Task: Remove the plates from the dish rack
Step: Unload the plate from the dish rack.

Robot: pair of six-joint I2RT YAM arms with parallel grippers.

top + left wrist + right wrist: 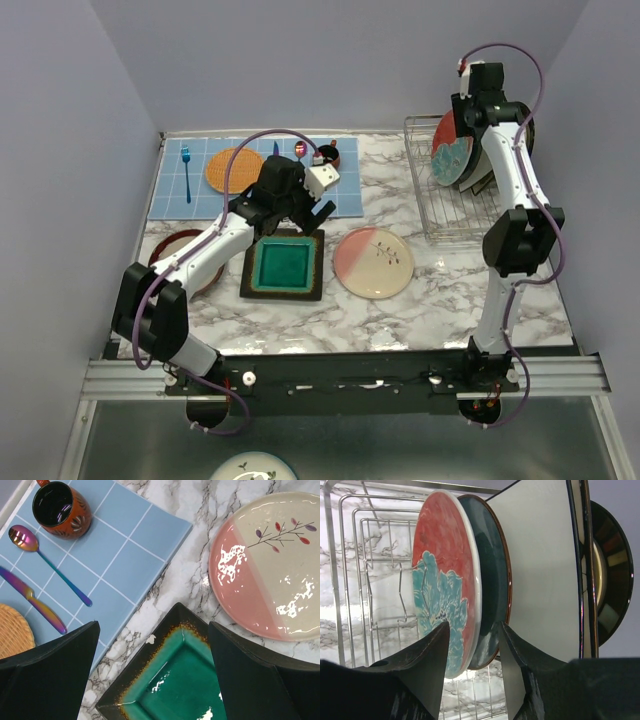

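Currently: left arm over the plates laid flat on the tabletop (450, 290), right arm in at the dish rack (440, 215).
Far left, red-rimmed plate (172, 243) lies flat, partly under the left arm. Left fingers (90, 640) are spread wide with nothing between them, hanging above one corner of the teal square plate (283, 265), which lies flat just beside the blue mat (200, 200). Dark-red cup (62, 507) stands on that mat. Next right is the pink-and-cream plate (373, 262), flat, apart from the teal one. The dish rack sits at the far right, with five plates on edge in it: flowered plate (445, 570), dark teal plate (492, 580), white square plate (545, 570), dark-rimmed square plate, stripe-rimmed plate (615, 570). Right fingers (437, 645) straddle the rims of the flowered and dark teal plates together. Clamped or loose, can't tell.
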